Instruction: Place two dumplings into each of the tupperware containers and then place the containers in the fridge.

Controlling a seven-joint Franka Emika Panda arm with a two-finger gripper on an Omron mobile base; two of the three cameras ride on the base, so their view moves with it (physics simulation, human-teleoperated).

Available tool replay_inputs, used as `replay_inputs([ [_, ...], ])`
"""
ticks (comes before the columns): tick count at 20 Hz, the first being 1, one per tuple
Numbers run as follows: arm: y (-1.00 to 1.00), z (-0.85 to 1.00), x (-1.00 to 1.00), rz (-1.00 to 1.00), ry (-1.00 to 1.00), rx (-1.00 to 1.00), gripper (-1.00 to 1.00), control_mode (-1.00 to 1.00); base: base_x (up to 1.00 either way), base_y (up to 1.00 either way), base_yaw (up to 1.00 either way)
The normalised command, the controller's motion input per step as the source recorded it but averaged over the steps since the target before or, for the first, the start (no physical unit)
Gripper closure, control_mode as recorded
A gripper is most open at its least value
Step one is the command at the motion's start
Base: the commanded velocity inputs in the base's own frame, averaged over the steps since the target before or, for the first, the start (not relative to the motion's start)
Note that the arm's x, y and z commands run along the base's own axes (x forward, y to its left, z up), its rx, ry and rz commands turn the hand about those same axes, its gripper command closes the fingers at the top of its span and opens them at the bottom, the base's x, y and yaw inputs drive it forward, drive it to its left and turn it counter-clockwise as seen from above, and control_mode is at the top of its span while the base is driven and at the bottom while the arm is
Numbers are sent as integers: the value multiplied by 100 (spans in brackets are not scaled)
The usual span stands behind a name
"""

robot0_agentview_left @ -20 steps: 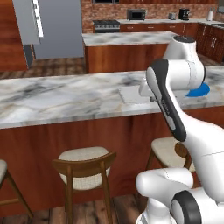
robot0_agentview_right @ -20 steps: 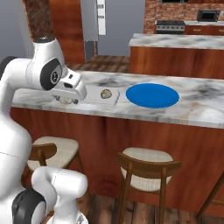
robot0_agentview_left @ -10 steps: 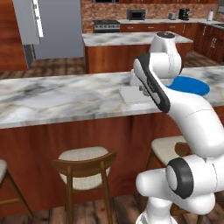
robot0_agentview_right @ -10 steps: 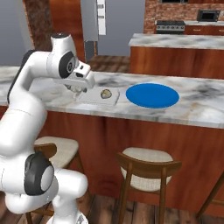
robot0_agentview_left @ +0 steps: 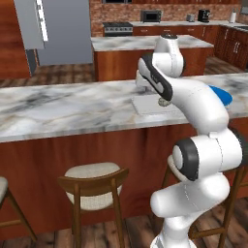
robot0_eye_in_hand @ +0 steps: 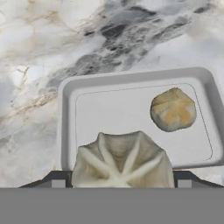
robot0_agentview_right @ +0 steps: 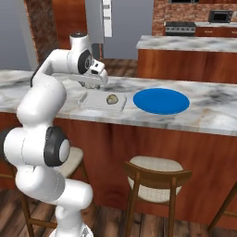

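Jaws (robot0_eye_in_hand: 118, 186) were grasping a pale wrinkled dumpling (robot0_eye_in_hand: 122, 161) above the shallow light-grey tray (robot0_eye_in_hand: 65, 109). I'd have released it just beside the tan dumpling (robot0_eye_in_hand: 173, 109) lying ahead of them.

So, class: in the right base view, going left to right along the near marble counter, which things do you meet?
Hand over the left end of the tupperware container → dumpling lying in that container → round blue plate.
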Motion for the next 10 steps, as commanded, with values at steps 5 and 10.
replay_inputs([
  [5, 0, -43, 63, 0, 4, 0, 100, -100, 0, 0, 0],
  [10, 0, -54, 25, 0, 4, 0, 100, -100, 0, 0, 0],
])
